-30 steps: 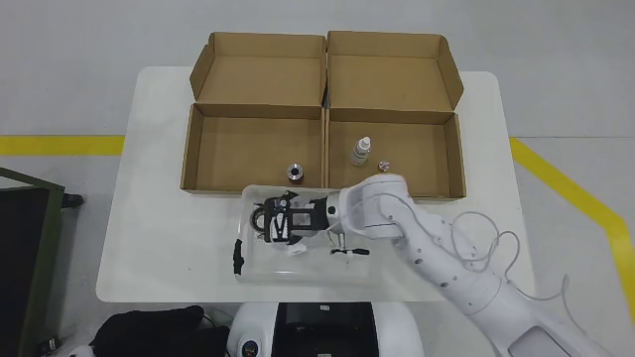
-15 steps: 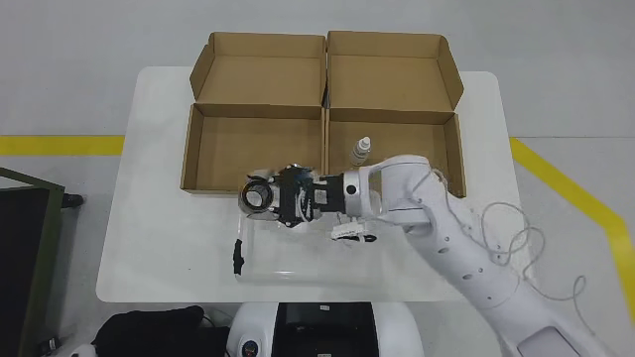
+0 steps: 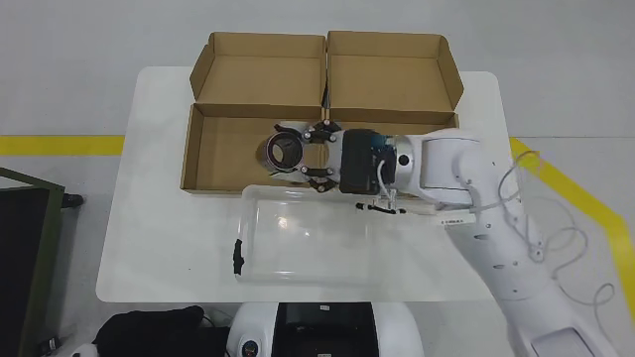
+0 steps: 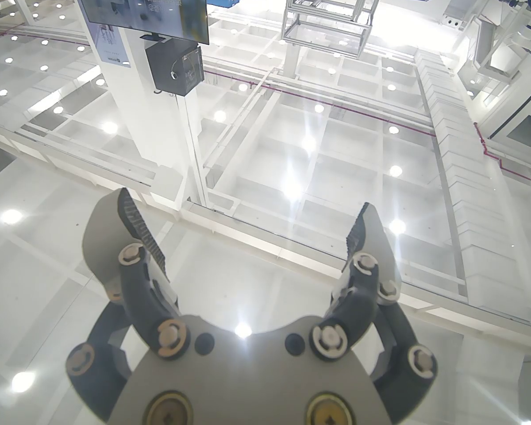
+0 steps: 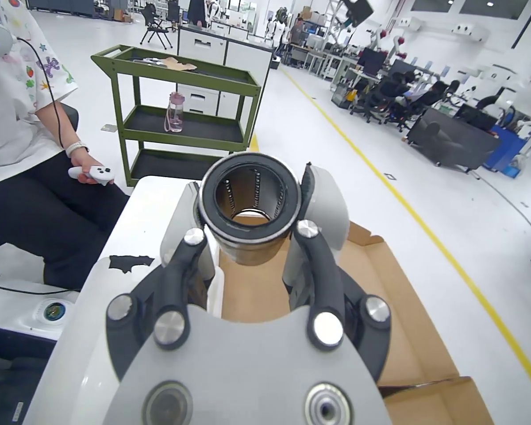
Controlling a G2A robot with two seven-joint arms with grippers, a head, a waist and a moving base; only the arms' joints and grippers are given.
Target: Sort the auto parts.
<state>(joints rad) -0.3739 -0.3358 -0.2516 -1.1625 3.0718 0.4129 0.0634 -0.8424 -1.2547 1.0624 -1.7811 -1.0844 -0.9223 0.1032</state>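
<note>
Our right gripper (image 5: 253, 214) has its jaws clamped on a hollow steel cylinder with a black ring at its end (image 5: 251, 205), one white finger pressed against each side of the barrel. The hollow steel cylinder's long axis stands close to upright, leaning a little back toward the wrist. Its ringed open end faces up, so in the right wrist view we look down the grooved bore to brown cardboard beyond. In the top view the same open end shows nearly as a full circle.

The cylinder hangs over the floor of the left open brown cardboard box (image 3: 213, 154), midway between its front and back walls, beside the wall that meets the right open brown cardboard box (image 3: 432, 154). Its lower end is well clear of that floor.

Both boxes sit side by side on the white bench (image 3: 159, 228), lids folded back. Just in front of them lies a clear plastic tray (image 3: 298, 253), with a small black part (image 3: 237, 256) at its left rim.

Our left gripper (image 4: 248, 218) points up at the ceiling, its jaws wide apart.
</note>
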